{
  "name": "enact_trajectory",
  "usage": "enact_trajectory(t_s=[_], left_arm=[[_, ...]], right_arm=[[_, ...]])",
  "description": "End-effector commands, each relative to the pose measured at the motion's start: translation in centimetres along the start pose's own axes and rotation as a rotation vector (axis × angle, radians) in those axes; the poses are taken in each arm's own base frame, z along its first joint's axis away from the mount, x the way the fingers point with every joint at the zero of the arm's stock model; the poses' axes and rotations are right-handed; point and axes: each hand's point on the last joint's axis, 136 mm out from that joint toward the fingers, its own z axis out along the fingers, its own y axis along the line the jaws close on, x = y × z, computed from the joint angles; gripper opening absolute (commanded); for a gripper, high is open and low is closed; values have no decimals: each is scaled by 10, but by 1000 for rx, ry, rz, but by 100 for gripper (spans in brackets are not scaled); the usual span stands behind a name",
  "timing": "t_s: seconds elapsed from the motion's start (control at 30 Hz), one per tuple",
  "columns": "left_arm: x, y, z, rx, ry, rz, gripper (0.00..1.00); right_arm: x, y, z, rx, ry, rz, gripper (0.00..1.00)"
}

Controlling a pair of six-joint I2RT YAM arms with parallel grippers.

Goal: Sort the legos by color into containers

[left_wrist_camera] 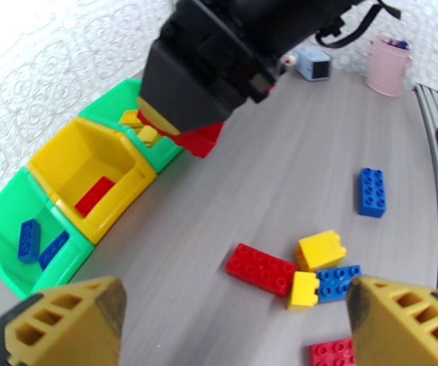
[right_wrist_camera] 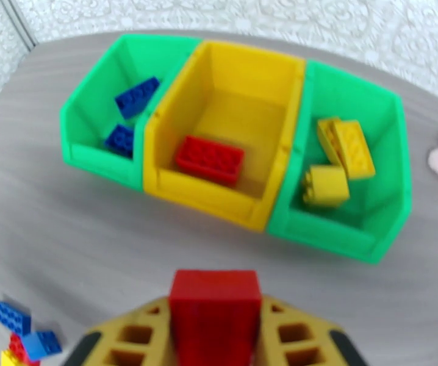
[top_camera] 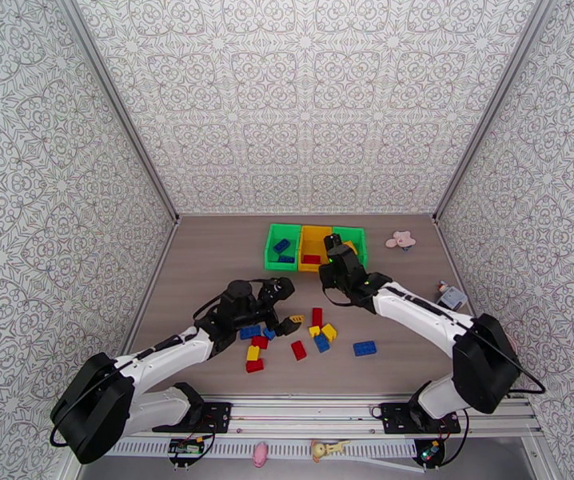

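Grey tabletop [top_camera: 207, 266]: right gripper [right_wrist_camera: 216, 327], clenched on a red brick [right_wrist_camera: 215, 300] at bottom centre, faces the yellow bin [right_wrist_camera: 207, 199], apparently collecting red; left gripper [left_wrist_camera: 237, 312] gapes empty.

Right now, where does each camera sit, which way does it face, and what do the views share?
Top external: above, behind the bases, looking down at the table; left gripper and right gripper show.
Left wrist: low, facing the bins; its open fingers at bottom.
Right wrist: above the bins, looking down; its fingers pinch a red brick.
Shared: wrist views both show bins and that brick.
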Motion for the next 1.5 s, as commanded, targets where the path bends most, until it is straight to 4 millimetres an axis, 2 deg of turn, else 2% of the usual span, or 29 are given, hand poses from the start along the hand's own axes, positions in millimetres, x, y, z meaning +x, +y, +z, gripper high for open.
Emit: enact_trajectory(t_s=[0.0, 0.23, 0.43, 0.6, 0.67, 0.73, 0.9, 1.0, 1.13, 1.23, 1.3, 1.47], left_arm=[[-7, 12, -4, -67, -28, -27, 100], [-11, 20, -7, -77, -34, -46, 100], [-9, 22, -6, -73, -33, -53, 100], [-9, 21, -7, -68, -30, -46, 100], [-9, 21, -7, -69, -28, -37, 100], [-9, 22, -8, -71, -29, -32, 100], [-9, 21, -7, -57, -31, -41, 100], [-10, 21, -7, -49, -35, -44, 100], [-12, 15, -10, -4, -40, -20, 100], [-12, 5, -14, 72, -35, 16, 100], [-14, 0, -19, 118, -38, 36, 100], [-10, -5, -28, 178, -11, 67, 100]], right_arm=[[-42, 9, 21, -5, -103, -29, 31], [-60, 7, 77, 38, -128, -43, 31], [-51, -1, 121, 63, -94, 19, 31], [-41, -4, 143, 65, -66, 14, 33], [-40, -3, 146, 64, -56, -13, 35], [-43, -3, 141, 67, -59, -19, 40], [-55, 0, 117, 28, -95, 0, 62], [-63, 0, 99, 11, -120, 13, 69], [-63, -1, 70, -18, -134, 38, 73], [-54, -3, 47, -43, -124, 51, 76], [-41, -8, 33, -35, -94, 69, 77], [7, -18, 6, 32, 20, 129, 77]])
